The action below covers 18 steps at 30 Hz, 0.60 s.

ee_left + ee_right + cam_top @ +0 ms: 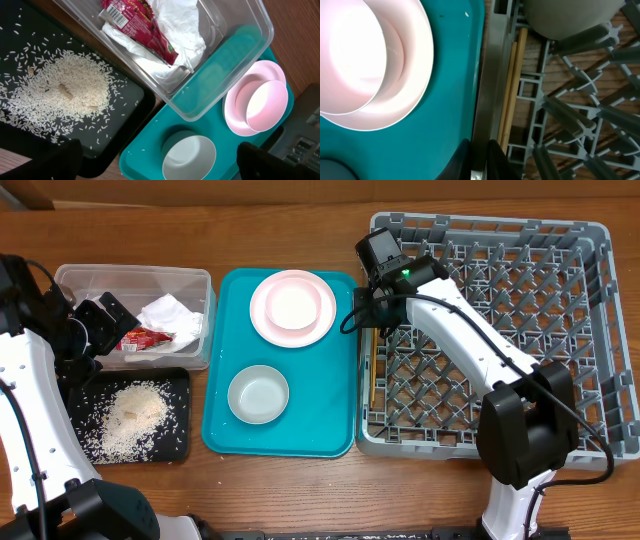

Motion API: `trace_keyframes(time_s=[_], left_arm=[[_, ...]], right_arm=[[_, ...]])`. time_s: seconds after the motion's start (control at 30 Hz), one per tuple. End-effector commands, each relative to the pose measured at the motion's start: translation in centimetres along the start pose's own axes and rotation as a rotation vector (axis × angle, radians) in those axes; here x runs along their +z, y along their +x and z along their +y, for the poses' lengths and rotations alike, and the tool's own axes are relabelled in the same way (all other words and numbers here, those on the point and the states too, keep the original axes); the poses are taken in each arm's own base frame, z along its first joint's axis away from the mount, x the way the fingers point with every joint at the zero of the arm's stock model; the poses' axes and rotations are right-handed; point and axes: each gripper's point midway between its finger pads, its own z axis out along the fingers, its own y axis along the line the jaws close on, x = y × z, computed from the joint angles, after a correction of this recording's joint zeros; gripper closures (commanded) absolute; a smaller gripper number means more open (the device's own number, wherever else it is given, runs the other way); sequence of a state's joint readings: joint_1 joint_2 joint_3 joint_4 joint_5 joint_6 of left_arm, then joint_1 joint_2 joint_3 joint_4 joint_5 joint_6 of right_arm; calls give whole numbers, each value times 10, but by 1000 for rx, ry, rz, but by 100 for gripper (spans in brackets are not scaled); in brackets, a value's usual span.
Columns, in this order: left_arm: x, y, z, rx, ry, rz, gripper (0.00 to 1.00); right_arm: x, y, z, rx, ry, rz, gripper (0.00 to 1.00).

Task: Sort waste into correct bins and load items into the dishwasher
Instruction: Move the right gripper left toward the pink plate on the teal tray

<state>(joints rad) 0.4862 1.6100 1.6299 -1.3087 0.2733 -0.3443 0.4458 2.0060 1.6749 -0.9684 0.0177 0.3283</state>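
Note:
Wooden chopsticks (512, 90) lie inside the grey dishwasher rack (520, 310) along its left wall (371, 370). My right gripper (479, 160) is shut right over that wall (368, 318); the wall shows in the slit between its fingers, and I cannot tell if they touch it. The pink plate (318, 325) carries a pink bowl (293, 305) on the teal tray (330, 410), beside a pale green bowl (258, 394). Napkin (172, 315) and red wrapper (145, 338) lie in the clear tub (70, 278). Rice (135, 408) covers the black tray (178, 380). My left gripper (98, 328) hangs open and empty by the tub.
In the left wrist view the wide-open left gripper (160, 167) frames the green bowl (189, 159), with the tub (220, 75), wrapper (137, 25) and rice (65, 90) beyond. A pale rounded vessel (560, 20) sits among the rack's pegs.

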Motion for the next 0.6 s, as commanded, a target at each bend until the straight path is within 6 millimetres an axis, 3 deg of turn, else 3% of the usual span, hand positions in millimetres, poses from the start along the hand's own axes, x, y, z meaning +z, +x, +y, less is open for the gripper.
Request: trace_keyframes(time_s=[0.0, 0.57], left_arm=[[-8, -6, -2, -5, 6, -31, 0], [-8, -6, -2, -5, 6, -31, 0]], right_arm=[[6, 10, -5, -34, 18, 34, 96], [6, 17, -9, -38, 31, 65, 96]])
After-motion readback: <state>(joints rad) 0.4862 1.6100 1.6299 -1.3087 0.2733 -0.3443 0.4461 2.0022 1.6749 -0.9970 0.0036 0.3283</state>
